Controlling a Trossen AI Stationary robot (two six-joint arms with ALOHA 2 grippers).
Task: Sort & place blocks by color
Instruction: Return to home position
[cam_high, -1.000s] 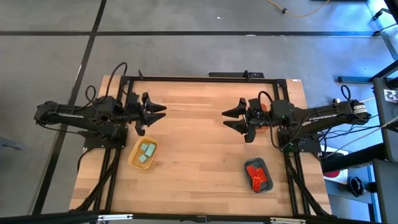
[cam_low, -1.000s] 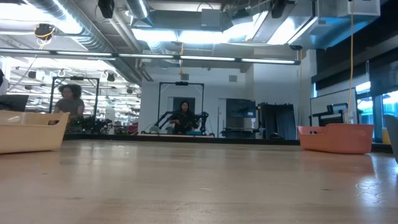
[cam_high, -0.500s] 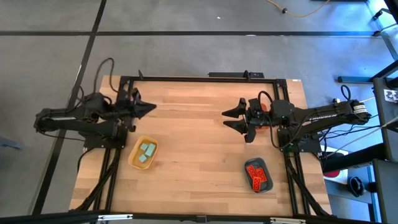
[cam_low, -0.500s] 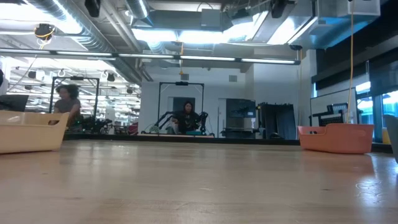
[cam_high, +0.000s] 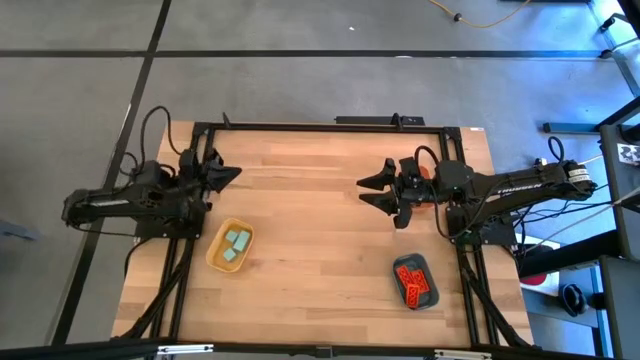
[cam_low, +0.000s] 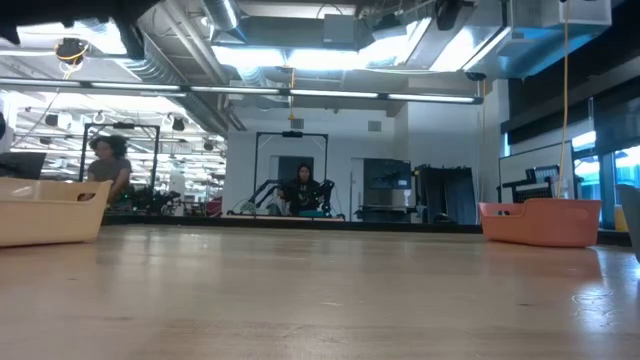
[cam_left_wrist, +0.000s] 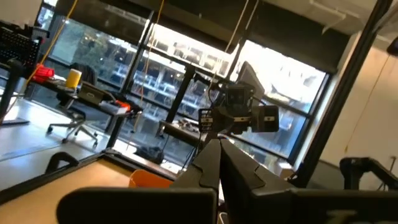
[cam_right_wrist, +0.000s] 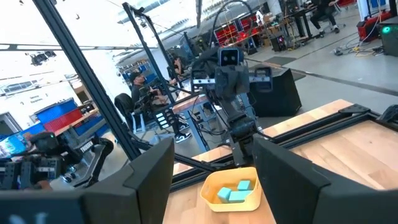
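Pale teal blocks (cam_high: 236, 244) lie in the yellow tray (cam_high: 217, 256) at the table's near left; the right wrist view shows them too (cam_right_wrist: 235, 190). Red-orange blocks (cam_high: 412, 283) lie in the dark teal tray (cam_high: 424, 264) at the near right. My left gripper (cam_high: 234, 172) is shut on nothing, above the table's far left, beyond the yellow tray. My right gripper (cam_high: 364, 192) hangs open and empty over the table's right half, pointing toward the left edge.
An orange tray (cam_low: 540, 222) stands at the table's far right; in the high view it shows behind my right gripper (cam_high: 426, 172). A black frame (cam_high: 330, 126) runs along the table's edges. Bare wood lies in the middle between the arms. People sit in the room beyond.
My left gripper has shut on nothing and drawn back toward the table's left edge, its arm folding back. My right arm has kept still. The blocks and trays lie as before.
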